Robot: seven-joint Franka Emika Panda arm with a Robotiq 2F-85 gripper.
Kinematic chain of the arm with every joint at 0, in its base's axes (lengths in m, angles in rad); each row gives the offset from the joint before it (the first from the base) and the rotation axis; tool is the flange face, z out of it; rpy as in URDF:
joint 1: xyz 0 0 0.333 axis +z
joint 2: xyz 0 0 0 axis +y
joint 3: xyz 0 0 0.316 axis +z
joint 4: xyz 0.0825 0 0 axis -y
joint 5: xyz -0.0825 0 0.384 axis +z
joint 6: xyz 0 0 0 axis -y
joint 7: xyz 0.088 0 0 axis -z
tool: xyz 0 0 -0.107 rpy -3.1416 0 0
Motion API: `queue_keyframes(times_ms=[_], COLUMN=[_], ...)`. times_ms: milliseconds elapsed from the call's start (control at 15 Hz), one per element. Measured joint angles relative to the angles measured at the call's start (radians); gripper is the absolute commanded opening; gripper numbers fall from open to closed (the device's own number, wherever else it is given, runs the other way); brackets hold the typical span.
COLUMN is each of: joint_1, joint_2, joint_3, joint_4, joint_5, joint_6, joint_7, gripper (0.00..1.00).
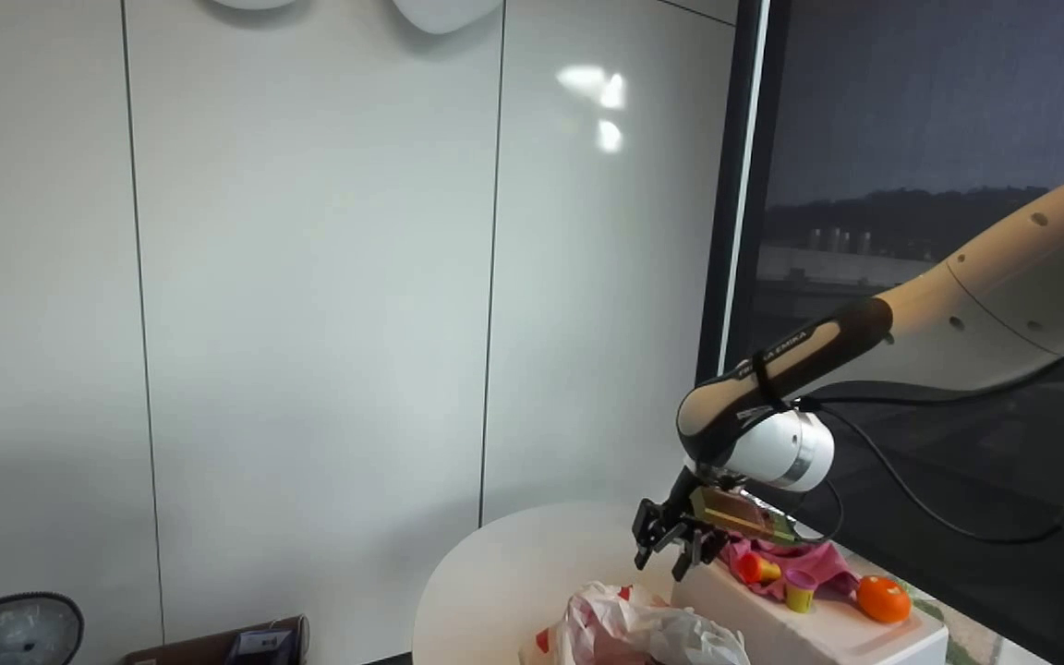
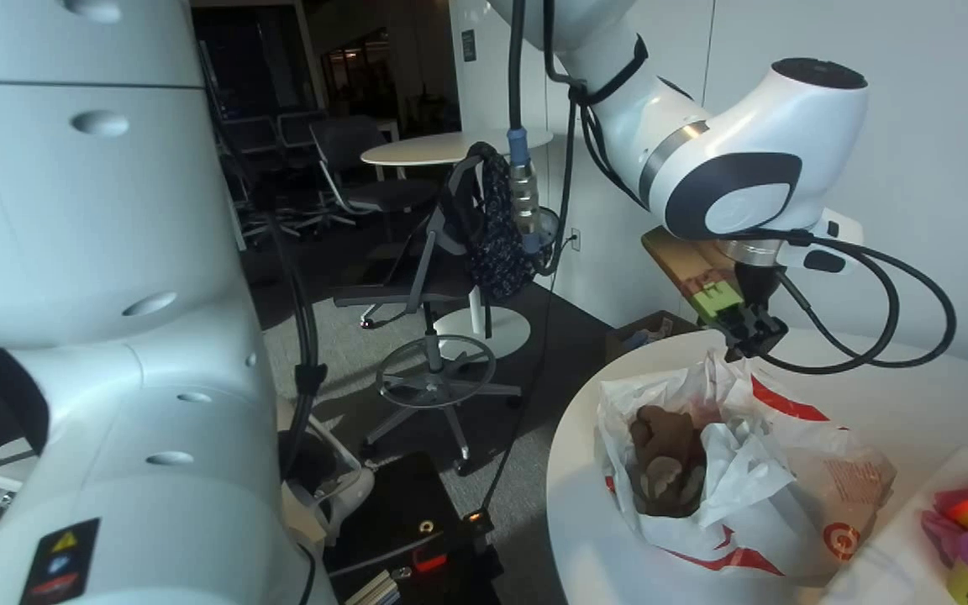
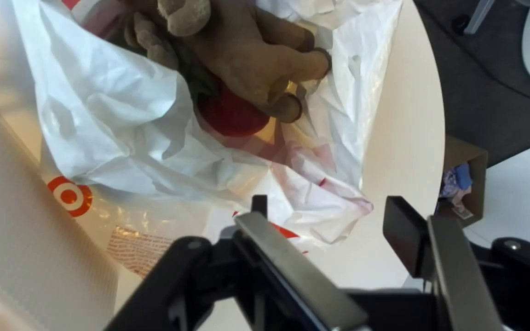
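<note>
Pincer [image 3: 331, 220] gapes empty, lower right; bag [image 3: 122, 124], upper left, looks thin, limp and slippery, best pinched by its crumpled corner [image 3: 338, 204]

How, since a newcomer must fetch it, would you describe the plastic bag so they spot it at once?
On the round white table under the robot arm, beside the white box, sits a crumpled white plastic bag. Its open mouth shows a brown plush toy; its red bull's-eye logo sets it apart from the box.
</note>
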Motion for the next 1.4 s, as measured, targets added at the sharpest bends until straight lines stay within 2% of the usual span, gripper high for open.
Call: queue_keyframes(times_ms=[333, 667, 800, 1067, 1400], joint_1=[-0.019, -0.040, -0.042, -0.046, -0.058], joint_2=[-0.032, -0.029, -0.023, -0.001, 0.051], joint_3=[-0.115, -0.225, -0.253, -0.280, -0.323], joint_4=[-0.006, -0.011, -0.016, -0.019, -0.015], joint_5=[-0.110, -0.385, -0.460, -0.502, -0.508], joint_6=[0.099, 0.125, 0.116, 0.088, 0.088], joint_7=[0.172, 0.488, 0.590, 0.697, 0.742], gripper=[1.00, 1.00, 1.00, 1.00, 1.00])
